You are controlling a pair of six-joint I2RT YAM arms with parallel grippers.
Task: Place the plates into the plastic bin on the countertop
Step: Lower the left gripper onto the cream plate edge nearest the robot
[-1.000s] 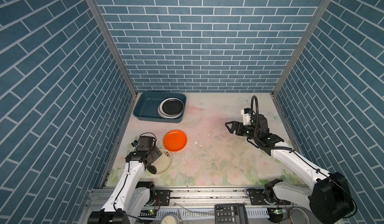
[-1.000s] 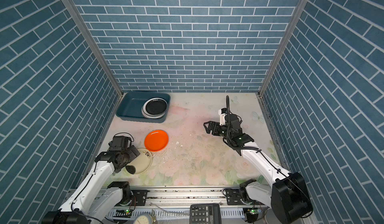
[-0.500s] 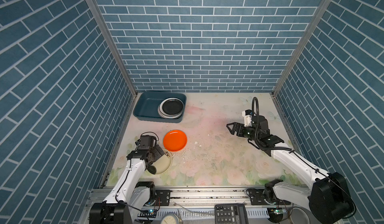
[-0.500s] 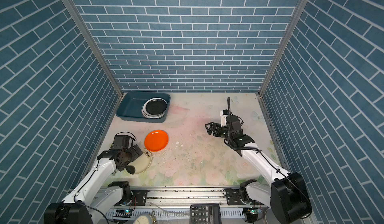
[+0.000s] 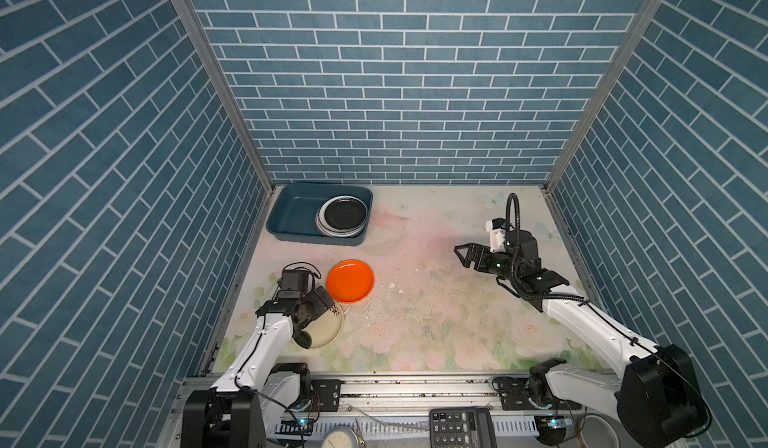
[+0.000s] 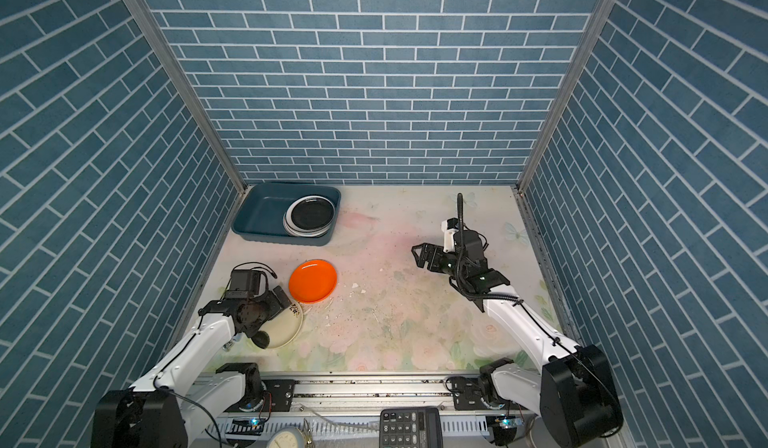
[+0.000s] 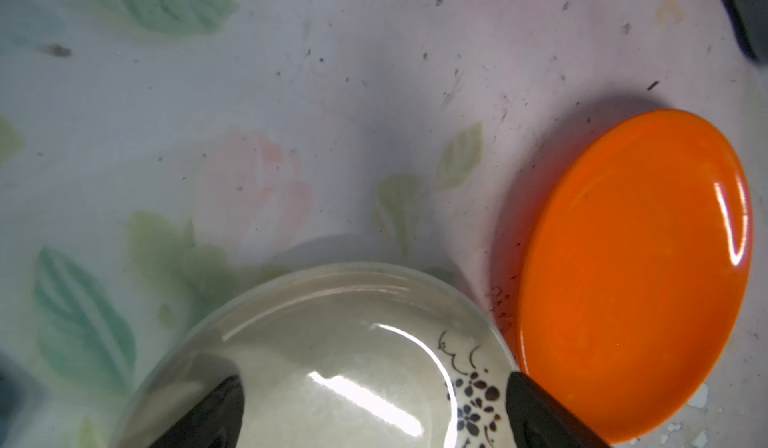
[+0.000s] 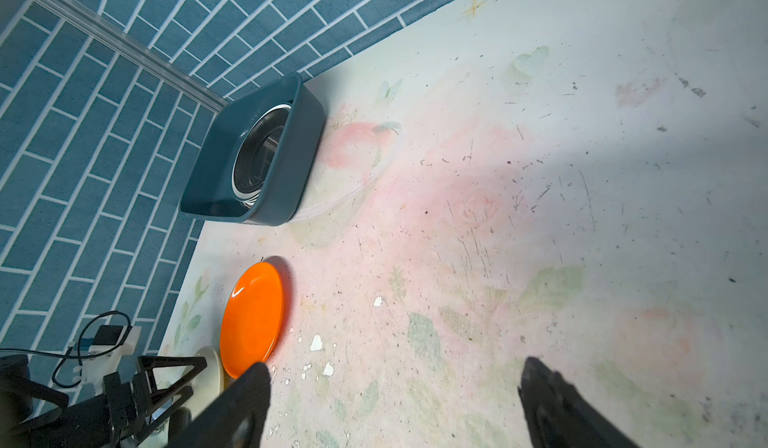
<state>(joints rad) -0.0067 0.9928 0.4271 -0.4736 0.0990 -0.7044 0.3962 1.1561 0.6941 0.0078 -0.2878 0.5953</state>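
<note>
Left gripper [image 7: 374,383], jaws spread, straddles the round cream sprig-patterned plate [image 5: 328,328] near the front-left corner of the floral countertop [image 5: 436,300]; right gripper [image 5: 462,255], released and empty, hovers toward the right edge.

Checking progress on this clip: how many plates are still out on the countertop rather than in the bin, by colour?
Orange plate: 1
Cream plate with dark sprig: 1
Total out on the countertop: 2
</note>
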